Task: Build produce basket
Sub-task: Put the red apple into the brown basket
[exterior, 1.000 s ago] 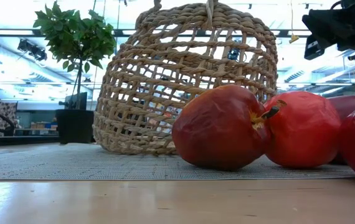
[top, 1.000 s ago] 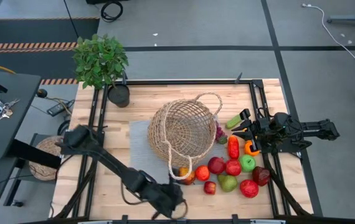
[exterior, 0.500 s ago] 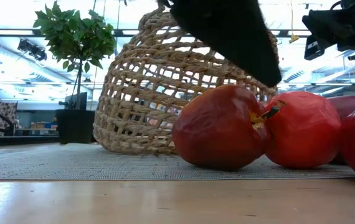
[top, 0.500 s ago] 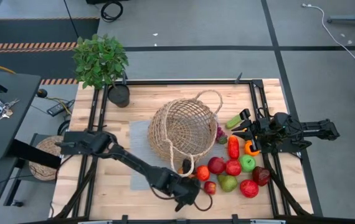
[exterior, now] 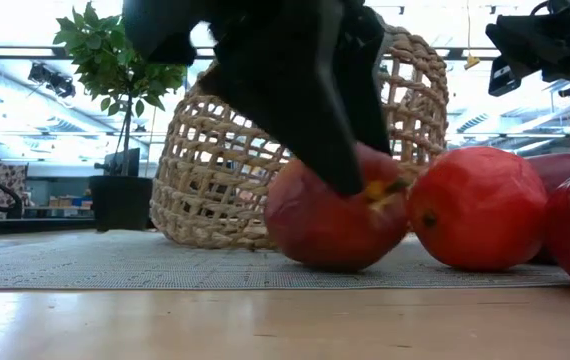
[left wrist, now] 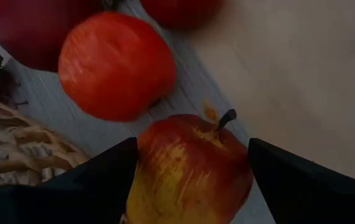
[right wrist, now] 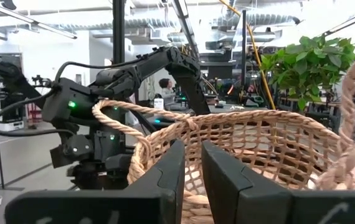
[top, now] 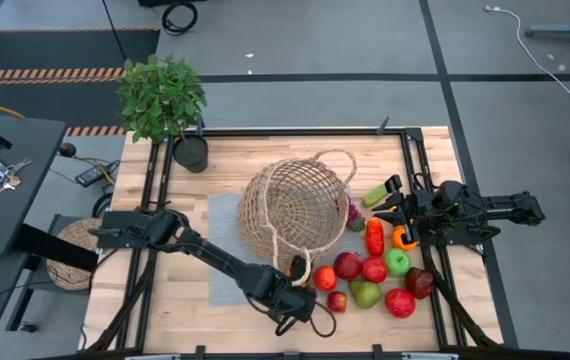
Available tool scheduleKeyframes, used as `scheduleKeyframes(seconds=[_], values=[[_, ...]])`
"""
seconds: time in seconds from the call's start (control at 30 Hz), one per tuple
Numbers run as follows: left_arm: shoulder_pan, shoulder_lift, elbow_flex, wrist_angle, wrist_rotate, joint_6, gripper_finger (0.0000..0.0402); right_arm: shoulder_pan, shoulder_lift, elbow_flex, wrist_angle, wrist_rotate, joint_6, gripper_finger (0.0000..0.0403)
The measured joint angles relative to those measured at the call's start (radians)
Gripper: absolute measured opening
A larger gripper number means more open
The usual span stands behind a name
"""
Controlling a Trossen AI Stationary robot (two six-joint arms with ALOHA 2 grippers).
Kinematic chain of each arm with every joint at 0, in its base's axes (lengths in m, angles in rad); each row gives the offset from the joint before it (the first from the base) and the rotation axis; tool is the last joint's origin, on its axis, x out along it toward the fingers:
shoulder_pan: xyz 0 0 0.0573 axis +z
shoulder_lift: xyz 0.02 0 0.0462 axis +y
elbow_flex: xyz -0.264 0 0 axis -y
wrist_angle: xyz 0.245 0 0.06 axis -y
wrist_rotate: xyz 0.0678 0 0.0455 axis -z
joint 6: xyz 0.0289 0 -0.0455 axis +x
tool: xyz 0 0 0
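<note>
The tan wicker basket (top: 290, 210) stands upright on a grey mat, its mouth facing up. The produce (top: 375, 268) is heaped to its right: red apples, a green apple, a red pepper, a cucumber and purple grapes. My left gripper (top: 293, 295) is down at the heap's left end, over a red-yellow apple (left wrist: 190, 177) beside a red-orange fruit (left wrist: 112, 65). In the low view it stands dark over that apple (exterior: 325, 225). My right gripper (top: 397, 210) waits shut above the heap's far right, facing the basket (right wrist: 258, 143). My left gripper has the red-yellow apple between its two fingers, one on each flank (left wrist: 141, 163). The fingers (exterior: 335, 150) come from above, slanting down. The apple's underside rests on the grey mat (exterior: 115, 262). Its stem (left wrist: 226, 118) points away past the fingertips.
A potted green plant (top: 163, 95) stands at the far left corner. The grey mat (top: 227, 235) lies under the basket. One basket handle (top: 335, 160) loops toward the far side, another (top: 287, 262) toward my left gripper. Bare wood (top: 175, 290) shows left of the mat.
My left gripper swung from the near edge rightward, then came down toward the basket over the red-yellow apple. The apple shifted a little toward the table's left and rolled, its stem tipping over. The right arm kept still.
</note>
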Motion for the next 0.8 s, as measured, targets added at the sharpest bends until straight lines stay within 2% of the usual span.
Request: scheduleKeyframes(seconds=[0.13,0.27,0.5,0.8], values=[[-0.001,0.0,-0.003,-0.007,0.022,0.009,0.0314,0.0,0.0,0.0,0.0,0.001,0.0,0.0062],[0.0,0.001,-0.003,-0.02,0.11,-0.094,0.0314,0.0,0.0,0.0,0.0,0.001,0.0,0.0062],[-0.031,0.001,-0.003,-0.018,0.104,-0.089,0.0314,0.0,0.0,0.0,0.0,0.001,0.0,0.0062],[-0.066,-0.001,0.043,-0.075,0.075,-0.446,0.0303,0.0,0.0,0.0,0.0,0.001,0.0,0.0062]])
